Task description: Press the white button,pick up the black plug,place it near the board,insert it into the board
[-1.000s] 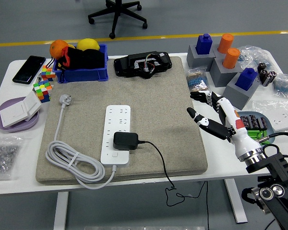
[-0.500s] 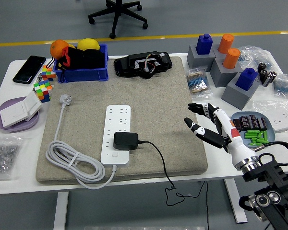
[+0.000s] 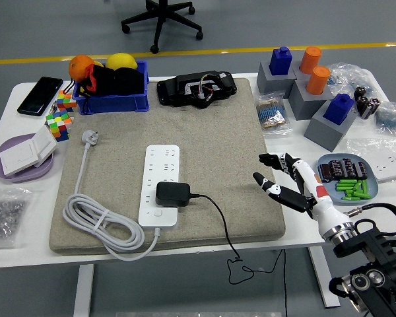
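A white power strip (image 3: 160, 183) lies lengthwise on the grey felt mat (image 3: 211, 132). The black plug (image 3: 171, 193) sits plugged into its near end, and its thin black cable (image 3: 218, 218) runs right and down over the table's front edge. Just below the plug is the strip's small white button (image 3: 158, 213). My right hand (image 3: 282, 177) hovers over the mat's right edge, fingers spread, holding nothing, well right of the plug. The left arm does not show.
The strip's white cord (image 3: 99, 221) coils at the mat's left. A blue bin (image 3: 112, 89) with fruit, a black device (image 3: 197, 89), grey blocks with blue and orange pegs (image 3: 310, 86), a battery tray (image 3: 348, 175), cubes (image 3: 58, 122), a phone (image 3: 39, 95) and a purple plate (image 3: 20, 165) ring the mat.
My right hand has sunk lower, fingers still spread. The plug and power strip have not moved.
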Robot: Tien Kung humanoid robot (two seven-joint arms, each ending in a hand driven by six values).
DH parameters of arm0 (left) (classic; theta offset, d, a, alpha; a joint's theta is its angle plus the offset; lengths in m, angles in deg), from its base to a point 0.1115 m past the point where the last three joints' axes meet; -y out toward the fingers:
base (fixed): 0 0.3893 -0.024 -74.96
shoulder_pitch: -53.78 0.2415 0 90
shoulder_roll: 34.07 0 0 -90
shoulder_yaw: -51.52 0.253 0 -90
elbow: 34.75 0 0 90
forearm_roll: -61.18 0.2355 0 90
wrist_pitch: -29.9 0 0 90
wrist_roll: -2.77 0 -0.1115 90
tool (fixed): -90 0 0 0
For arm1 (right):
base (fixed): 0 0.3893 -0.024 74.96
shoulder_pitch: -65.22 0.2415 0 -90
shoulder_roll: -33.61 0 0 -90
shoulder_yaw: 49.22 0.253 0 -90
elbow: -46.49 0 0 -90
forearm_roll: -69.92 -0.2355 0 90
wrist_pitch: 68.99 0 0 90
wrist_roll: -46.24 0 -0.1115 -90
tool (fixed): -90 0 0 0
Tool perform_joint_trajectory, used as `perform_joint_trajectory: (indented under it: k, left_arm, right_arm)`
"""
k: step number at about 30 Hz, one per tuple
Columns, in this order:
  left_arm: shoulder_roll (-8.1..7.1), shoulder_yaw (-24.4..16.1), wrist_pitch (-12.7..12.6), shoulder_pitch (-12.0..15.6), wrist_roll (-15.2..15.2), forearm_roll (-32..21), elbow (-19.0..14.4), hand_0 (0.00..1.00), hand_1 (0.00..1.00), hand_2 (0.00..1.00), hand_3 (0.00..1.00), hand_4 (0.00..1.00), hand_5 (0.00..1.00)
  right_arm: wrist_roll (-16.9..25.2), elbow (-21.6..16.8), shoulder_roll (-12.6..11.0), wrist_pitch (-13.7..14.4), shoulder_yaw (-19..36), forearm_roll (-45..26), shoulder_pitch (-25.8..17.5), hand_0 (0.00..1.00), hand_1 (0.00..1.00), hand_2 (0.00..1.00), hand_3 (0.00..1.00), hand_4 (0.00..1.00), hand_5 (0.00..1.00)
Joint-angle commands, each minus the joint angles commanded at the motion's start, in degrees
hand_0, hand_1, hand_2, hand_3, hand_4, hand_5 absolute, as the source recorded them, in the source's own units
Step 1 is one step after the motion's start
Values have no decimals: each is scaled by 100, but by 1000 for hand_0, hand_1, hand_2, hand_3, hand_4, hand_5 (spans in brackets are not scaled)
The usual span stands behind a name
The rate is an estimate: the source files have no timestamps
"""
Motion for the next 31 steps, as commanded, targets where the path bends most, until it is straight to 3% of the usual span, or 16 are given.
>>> perform_joint_trajectory:
  k: [10, 31]
  left_arm:
    - [-25, -517, -14, 191, -53, 413, 0, 652, 643, 644, 687, 584, 27]
    - [-30, -774, -48, 334, -40, 592, 0, 651, 647, 644, 699, 585, 27]
  right_arm:
    - [-66, 23, 27, 24, 110, 23, -151, 816, 744, 709, 686, 815, 447]
    - [-169, 202, 229, 28, 127, 69, -408, 809, 735, 702, 676, 798, 436]
